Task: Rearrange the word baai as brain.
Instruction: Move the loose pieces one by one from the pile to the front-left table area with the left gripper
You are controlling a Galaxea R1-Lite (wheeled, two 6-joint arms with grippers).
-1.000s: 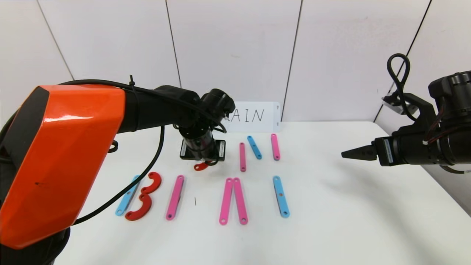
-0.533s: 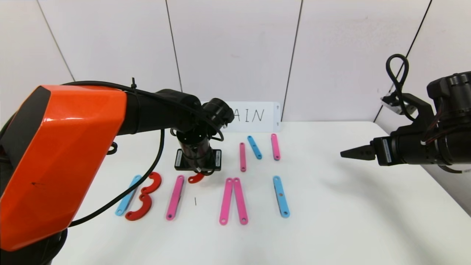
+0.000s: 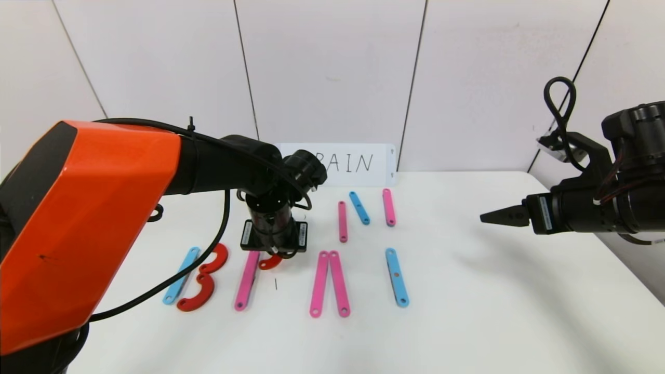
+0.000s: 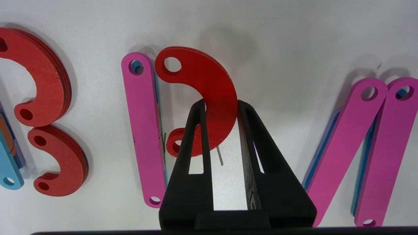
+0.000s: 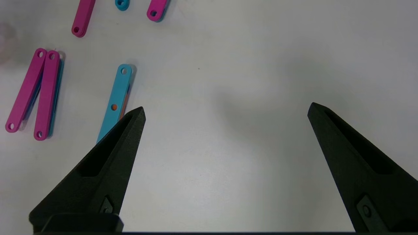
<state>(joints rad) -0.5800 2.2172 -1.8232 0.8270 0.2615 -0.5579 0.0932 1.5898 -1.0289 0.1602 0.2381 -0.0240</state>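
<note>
B built; left pincer [image 4: 221, 103] clamped on red arc [image 4: 209, 88] at pink strip's [image 4: 143, 127] 3 o'clock, forming R. A unfinished. Right pincer [image 5: 225, 111] apart, idle.

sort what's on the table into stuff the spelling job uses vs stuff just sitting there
Part of the job:
- red arc, gripped in the shut left claw beside a pink strip
- B: light-blue strip and two red arcs
- pink pair
- light-blue strip
- N pieces behind

Just there:
- white card, reference only
- right claw, open, idle above bare table
</note>
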